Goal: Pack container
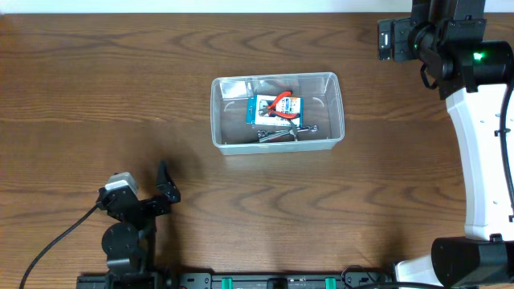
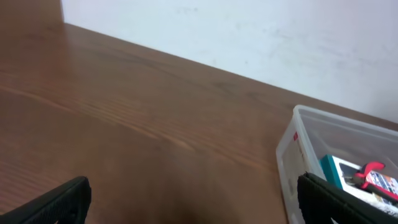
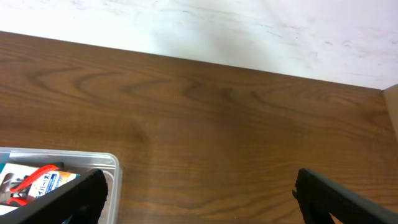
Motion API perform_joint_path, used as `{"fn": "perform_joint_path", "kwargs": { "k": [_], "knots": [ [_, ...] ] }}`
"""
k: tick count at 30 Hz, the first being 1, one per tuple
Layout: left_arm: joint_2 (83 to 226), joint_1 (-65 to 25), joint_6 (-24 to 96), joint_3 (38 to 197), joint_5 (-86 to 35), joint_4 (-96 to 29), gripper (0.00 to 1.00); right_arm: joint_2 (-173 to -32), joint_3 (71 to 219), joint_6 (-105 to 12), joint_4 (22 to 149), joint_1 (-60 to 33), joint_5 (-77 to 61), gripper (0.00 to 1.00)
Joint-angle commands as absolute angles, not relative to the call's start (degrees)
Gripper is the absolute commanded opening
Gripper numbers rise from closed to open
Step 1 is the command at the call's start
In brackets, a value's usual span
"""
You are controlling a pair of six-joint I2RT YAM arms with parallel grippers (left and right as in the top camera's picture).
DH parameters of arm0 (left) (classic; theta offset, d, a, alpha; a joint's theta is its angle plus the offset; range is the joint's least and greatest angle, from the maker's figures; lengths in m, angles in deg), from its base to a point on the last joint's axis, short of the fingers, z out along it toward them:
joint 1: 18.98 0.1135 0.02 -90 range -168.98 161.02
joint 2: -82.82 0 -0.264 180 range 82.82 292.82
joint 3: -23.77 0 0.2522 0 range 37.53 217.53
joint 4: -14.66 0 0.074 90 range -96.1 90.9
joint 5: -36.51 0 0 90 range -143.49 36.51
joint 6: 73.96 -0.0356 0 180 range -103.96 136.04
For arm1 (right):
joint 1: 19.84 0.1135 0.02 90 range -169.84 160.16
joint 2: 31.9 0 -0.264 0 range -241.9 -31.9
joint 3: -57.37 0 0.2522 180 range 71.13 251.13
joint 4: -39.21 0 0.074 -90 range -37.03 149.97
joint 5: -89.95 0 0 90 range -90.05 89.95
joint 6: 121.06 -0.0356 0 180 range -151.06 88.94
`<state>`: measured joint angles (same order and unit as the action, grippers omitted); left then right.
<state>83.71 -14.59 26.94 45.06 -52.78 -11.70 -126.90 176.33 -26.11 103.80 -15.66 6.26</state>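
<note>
Container (image 1: 241, 79): clear tub at the middle of the desk (image 1: 96, 80), well apart from both pincers.
Handling: we judge it light, stiff and slippery (the tools (image 1: 281, 104) inside may shift), so grip the rim.
Left pincer (image 2: 193, 208): wide open, empty.
Right pincer (image 3: 199, 202): wide open, empty.
Surface: dark wood grain.
Room: white wall (image 2: 249, 31) behind.

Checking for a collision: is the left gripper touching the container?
Apart. The overhead view shows bare table between the left gripper and the container.
</note>
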Motion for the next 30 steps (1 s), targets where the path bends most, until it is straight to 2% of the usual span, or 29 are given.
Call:
{"fn": "perform_joint_path", "kwargs": {
  "k": [1,10,21,30],
  "knots": [
    [82.9,-14.8,27.7,44.1,-52.4,-11.4,0.98,-127.2,176.2,-27.0,103.8,-16.1,6.8,0.99],
    [82.9,-14.8,27.0,41.7,-52.5,-11.4,0.98,-127.2,176.2,-27.0,103.8,-16.1,6.8,0.99],
    [82.9,-14.8,13.0,41.5,-52.4,-11.4,0.98,-127.2,176.2,-27.0,103.8,-16.1,6.8,0.99],
    [83.1,-14.8,12.0,41.5,-52.5,-11.8,0.98,-127.2,176.2,-27.0,103.8,-16.1,6.8,0.99]
  ]
}}
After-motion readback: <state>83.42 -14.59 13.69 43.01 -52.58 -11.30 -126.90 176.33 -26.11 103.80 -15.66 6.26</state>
